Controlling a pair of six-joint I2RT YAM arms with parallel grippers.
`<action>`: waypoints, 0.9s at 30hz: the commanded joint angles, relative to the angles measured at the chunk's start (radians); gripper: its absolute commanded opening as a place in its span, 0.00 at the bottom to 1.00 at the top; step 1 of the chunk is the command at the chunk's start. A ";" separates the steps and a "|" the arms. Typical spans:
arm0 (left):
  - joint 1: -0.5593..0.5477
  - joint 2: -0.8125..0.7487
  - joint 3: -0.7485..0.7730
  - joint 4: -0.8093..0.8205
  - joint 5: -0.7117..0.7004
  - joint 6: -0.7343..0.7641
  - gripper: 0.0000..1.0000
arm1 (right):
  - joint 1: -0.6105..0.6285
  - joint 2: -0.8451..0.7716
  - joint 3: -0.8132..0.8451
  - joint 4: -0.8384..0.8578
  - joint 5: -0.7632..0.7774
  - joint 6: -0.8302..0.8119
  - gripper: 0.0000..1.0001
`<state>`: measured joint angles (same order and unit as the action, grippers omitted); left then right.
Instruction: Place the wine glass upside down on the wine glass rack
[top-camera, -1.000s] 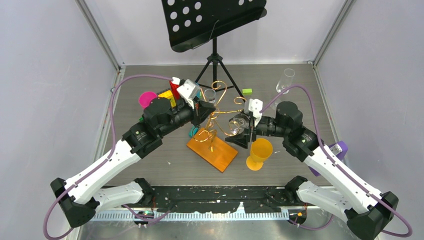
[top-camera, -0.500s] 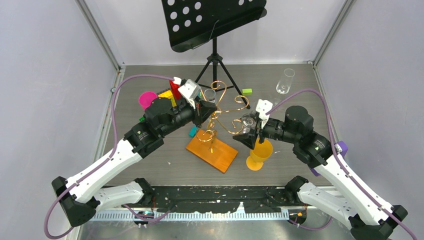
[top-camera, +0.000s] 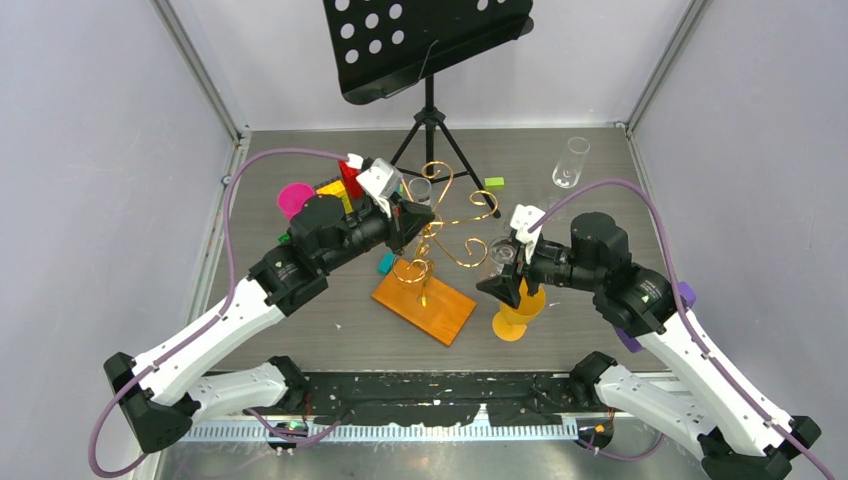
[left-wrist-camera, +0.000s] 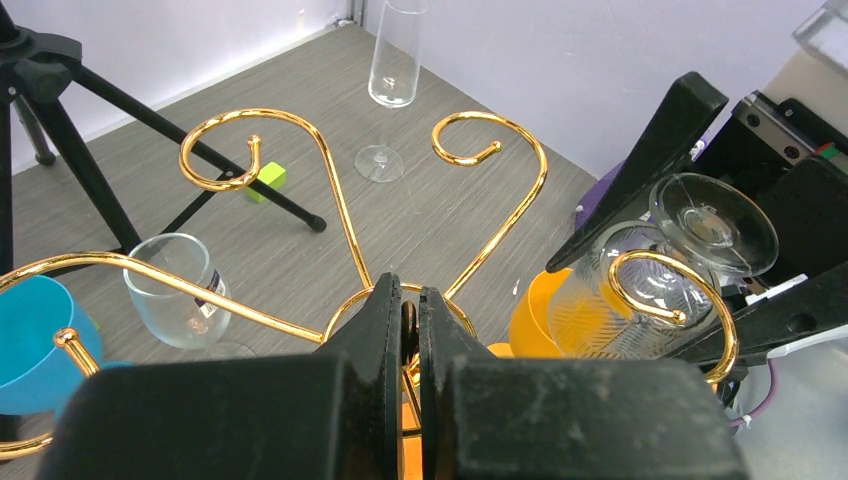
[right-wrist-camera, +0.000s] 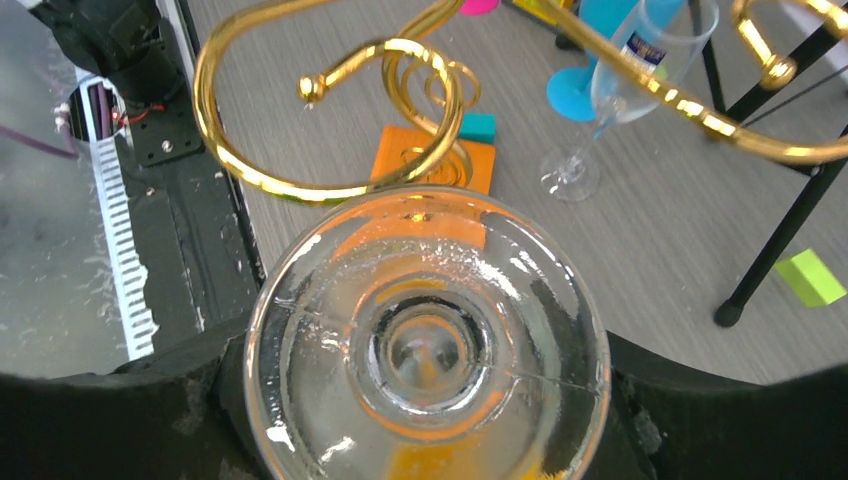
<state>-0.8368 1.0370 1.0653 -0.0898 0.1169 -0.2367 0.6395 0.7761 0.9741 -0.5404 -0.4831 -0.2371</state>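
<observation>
The wine glass rack (top-camera: 446, 226) is gold wire with curled loops on a flat orange base (top-camera: 425, 308). My left gripper (top-camera: 413, 222) is shut on the top of its central stem; the left wrist view shows the left gripper (left-wrist-camera: 411, 312) pinching the wire where the arms meet. My right gripper (top-camera: 503, 272) is shut on the bowl of the clear wine glass (top-camera: 499, 252), just right of the rack. The glass's foot (right-wrist-camera: 430, 345) faces the right wrist camera, with a gold loop (right-wrist-camera: 330, 120) close beyond it. From the left wrist, another loop (left-wrist-camera: 665, 290) overlaps the glass (left-wrist-camera: 700, 225).
An orange goblet (top-camera: 520, 305) stands under the right gripper. A black music stand (top-camera: 430, 40) on a tripod rises behind the rack. A tall flute (top-camera: 570, 162) is at the back right, a small clear glass (top-camera: 420, 190) and coloured toys (top-camera: 300, 197) at the back left.
My right arm has drawn the wine glass to the right, away from the rack's loops, and turned it. The left gripper has stayed on the rack's stem.
</observation>
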 joint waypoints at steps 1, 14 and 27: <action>-0.013 0.021 -0.013 -0.045 0.037 -0.017 0.00 | 0.004 -0.047 0.052 -0.039 -0.007 -0.029 0.05; -0.013 0.016 -0.021 -0.039 0.039 -0.024 0.00 | 0.005 -0.009 0.043 -0.098 -0.052 -0.046 0.05; -0.013 0.007 -0.034 -0.037 0.038 -0.031 0.00 | 0.005 0.076 0.069 0.006 -0.153 -0.020 0.05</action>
<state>-0.8368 1.0321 1.0588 -0.0856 0.1165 -0.2550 0.6395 0.8669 0.9745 -0.6674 -0.5755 -0.2707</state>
